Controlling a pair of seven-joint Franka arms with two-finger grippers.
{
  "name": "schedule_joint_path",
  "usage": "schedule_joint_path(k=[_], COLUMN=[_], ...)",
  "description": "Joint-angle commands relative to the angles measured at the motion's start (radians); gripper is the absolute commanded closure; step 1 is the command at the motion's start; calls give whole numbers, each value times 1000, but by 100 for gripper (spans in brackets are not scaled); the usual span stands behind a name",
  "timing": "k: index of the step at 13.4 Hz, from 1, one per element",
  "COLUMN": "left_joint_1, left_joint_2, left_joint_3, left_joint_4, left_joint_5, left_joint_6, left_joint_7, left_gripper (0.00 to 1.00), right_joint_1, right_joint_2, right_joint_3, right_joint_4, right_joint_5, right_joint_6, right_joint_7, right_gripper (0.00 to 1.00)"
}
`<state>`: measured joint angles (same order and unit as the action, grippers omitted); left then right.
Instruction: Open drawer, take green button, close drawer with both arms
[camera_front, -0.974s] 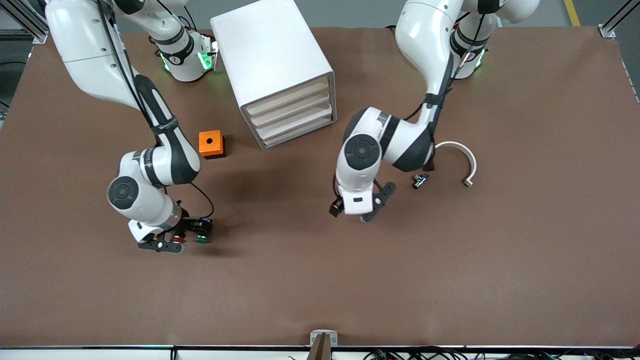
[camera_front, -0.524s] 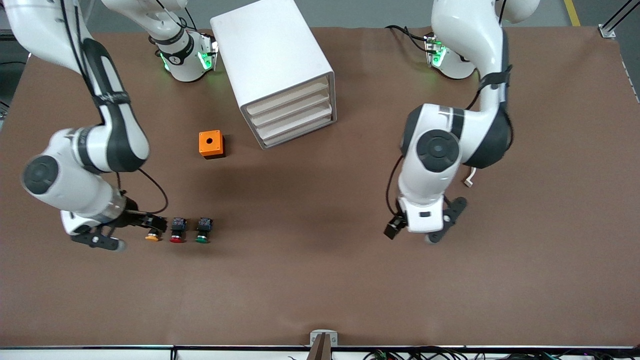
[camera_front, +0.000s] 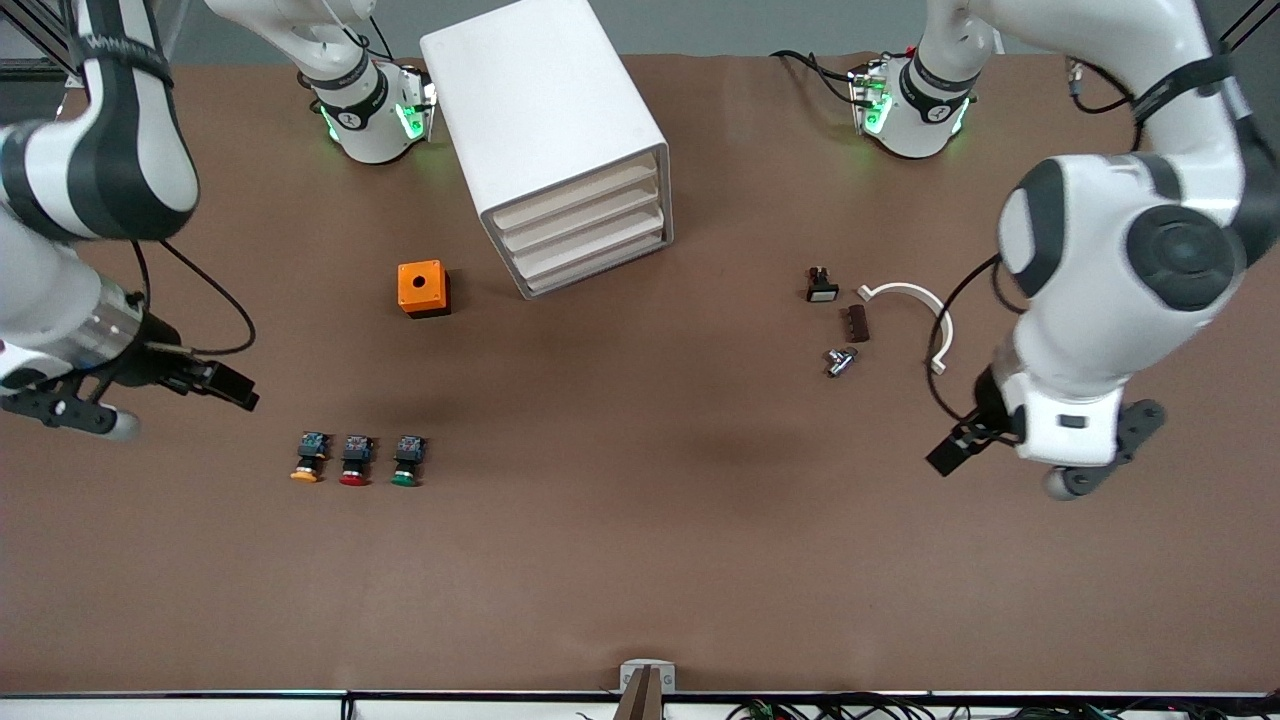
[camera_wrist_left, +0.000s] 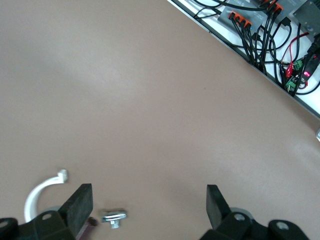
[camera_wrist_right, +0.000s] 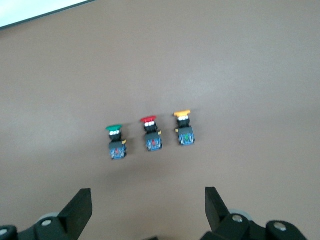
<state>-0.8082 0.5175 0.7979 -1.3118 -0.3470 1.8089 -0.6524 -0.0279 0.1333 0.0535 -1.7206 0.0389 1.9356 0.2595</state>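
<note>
The white cabinet (camera_front: 545, 120) stands between the arms' bases, and all its drawers are pushed in, the lower drawer (camera_front: 598, 258) among them. The green-capped button (camera_front: 406, 463) (camera_wrist_right: 115, 141) lies on the table, nearer the front camera than the cabinet. It is at one end of a row with a red-capped button (camera_front: 354, 461) and an orange-capped one (camera_front: 310, 458). My right gripper (camera_front: 95, 415) (camera_wrist_right: 148, 200) hangs open and empty over the right arm's end of the table, apart from the row. Over the left arm's end my left gripper (camera_front: 1100, 455) (camera_wrist_left: 150, 202) is open and empty.
An orange box (camera_front: 423, 288) with a round hole sits beside the cabinet. Near the left gripper lie a white curved strip (camera_front: 925, 300) (camera_wrist_left: 37, 192), a metal bolt (camera_front: 840, 360) (camera_wrist_left: 114, 217), a dark brown piece (camera_front: 857, 323) and a small black part (camera_front: 821, 286).
Both arms have swung outward toward their own ends of the table. The right gripper has left the row of buttons. The left arm has uncovered the small parts. Both grippers stayed open.
</note>
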Motion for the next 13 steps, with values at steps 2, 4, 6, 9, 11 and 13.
schedule_joint_path(k=[2,4,6,9,11,13], left_joint_1=[73,80,78,80,87,93], left_joint_2=[-109,-146,-195,-273,-296,-300], left_joint_3=[-8,-5,-9,-8,-8,-6], left_joint_4=[-18,-15,-14,-17,-23,-21], left_joint_5=[31,84,152,178,183,183], left_joint_6=[-80,-150,-204,-221,-294,-318], left_joint_7=[141,157,215,422,465,465], left_gripper=[0,0,0,0,0,0], right_joint_1=[-9,-9,-10,-10,-10,-9], right_joint_2=[-98,-130,-158,-208,-251,-271], right_joint_3=[2,2,0,0,2,2], right_joint_4=[1,-1,-4,-10,-10,-4], right_joint_5=[-2,-7,-13,-17,-46,-54], right_joint_6=[-66,-67,-95,-162,-213,-259], right_joint_7=[-2,-5,-6,-6,-13,-22], right_gripper=[0,0,0,0,0,0])
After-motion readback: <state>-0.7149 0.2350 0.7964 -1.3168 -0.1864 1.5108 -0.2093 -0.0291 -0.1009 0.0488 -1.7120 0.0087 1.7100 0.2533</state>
